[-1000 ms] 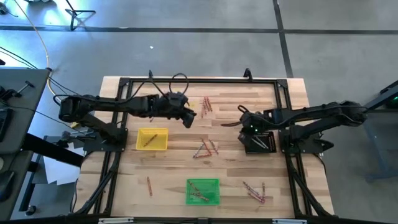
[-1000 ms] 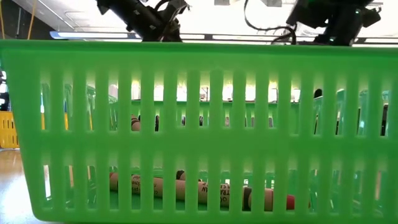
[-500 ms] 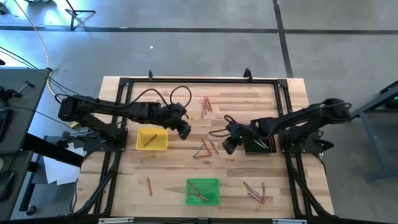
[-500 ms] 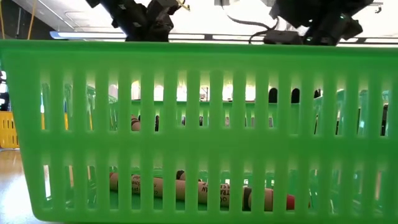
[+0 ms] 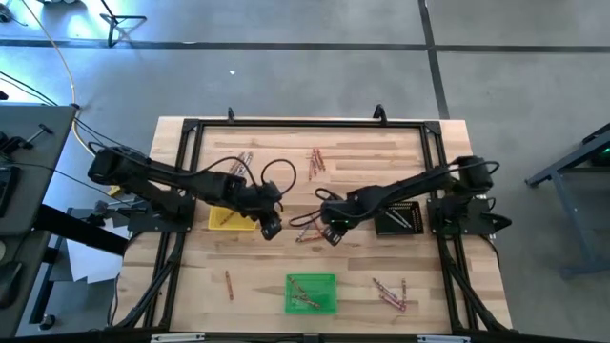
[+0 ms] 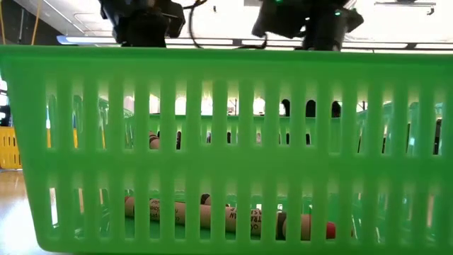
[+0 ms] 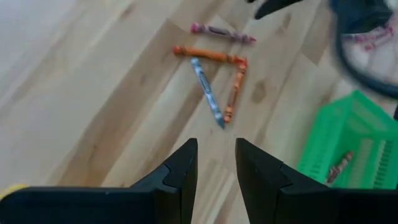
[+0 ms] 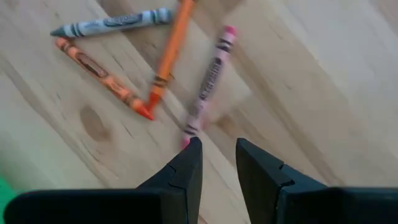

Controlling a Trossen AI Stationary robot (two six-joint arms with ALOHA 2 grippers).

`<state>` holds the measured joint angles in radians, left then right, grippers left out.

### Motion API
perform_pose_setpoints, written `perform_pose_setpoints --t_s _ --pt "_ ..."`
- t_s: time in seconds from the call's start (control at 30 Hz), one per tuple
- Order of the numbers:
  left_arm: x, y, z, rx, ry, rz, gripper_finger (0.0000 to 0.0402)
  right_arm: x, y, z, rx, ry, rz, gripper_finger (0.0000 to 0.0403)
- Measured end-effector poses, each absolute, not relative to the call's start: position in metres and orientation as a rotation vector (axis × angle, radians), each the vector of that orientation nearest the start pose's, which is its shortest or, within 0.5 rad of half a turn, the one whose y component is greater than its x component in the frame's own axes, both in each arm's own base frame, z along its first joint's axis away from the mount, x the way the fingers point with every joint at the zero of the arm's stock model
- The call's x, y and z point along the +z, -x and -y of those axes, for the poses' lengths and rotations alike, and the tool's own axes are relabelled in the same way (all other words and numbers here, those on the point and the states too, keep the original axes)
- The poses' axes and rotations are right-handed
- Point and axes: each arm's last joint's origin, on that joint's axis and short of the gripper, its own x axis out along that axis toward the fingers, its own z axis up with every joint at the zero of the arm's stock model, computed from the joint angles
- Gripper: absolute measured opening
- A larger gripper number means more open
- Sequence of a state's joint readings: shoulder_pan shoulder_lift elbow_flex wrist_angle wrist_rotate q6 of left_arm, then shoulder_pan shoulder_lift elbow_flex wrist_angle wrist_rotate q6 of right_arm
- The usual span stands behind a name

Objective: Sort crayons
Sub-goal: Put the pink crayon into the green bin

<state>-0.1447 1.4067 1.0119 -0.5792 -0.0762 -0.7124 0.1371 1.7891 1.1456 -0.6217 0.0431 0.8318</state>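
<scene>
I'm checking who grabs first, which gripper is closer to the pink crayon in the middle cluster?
Right. The right gripper hovers open just at the pink crayon's tip. The left gripper, also open, sits farther off, beyond the grey crayon and orange crayons.

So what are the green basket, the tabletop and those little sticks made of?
The green basket looks like moulded plastic: glossy, evenly slotted walls. The tabletop looks like pale wood planks, with grain and a knot showing. The crayons are probably wax sticks in printed paper wrappers, matte.
</scene>
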Motion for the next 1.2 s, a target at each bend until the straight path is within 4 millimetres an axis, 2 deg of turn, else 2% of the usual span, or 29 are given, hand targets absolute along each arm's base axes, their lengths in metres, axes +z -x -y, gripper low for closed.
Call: perform_pose_setpoints --t_s 0.13,0.27,0.57,0.8,0.93,1.07,1.2 --pt "0.245 -0.276 0.049 0.251 0.524 -0.955 0.0095 0.167 -0.352 -0.049 -0.408 -0.625 -1.209 0.0096" --pt "0.245 -0.273 0.057 0.235 0.5 -0.968 0.0095 0.161 -0.36 -0.047 -0.439 -0.61 -1.208 0.0099" --pt "0.249 -0.258 0.067 0.262 0.448 -1.001 0.0095 0.14 -0.365 -0.039 -0.539 -0.622 -1.234 0.0099" --pt "0.26 -0.247 0.071 0.291 0.423 -0.949 0.0095 0.133 -0.367 -0.038 -0.612 -0.671 -1.226 0.0098" --pt "0.267 -0.24 0.072 0.299 0.406 -0.916 0.0095 0.135 -0.366 -0.038 -0.638 -0.698 -1.213 0.0074" --pt "0.273 -0.234 0.075 0.303 0.39 -0.881 0.0095 0.135 -0.366 -0.038 -0.646 -0.731 -1.215 0.0016" --pt "0.279 -0.226 0.079 0.304 0.368 -0.853 0.0095 0.138 -0.368 -0.038 -0.639 -0.759 -1.215 0.0015"
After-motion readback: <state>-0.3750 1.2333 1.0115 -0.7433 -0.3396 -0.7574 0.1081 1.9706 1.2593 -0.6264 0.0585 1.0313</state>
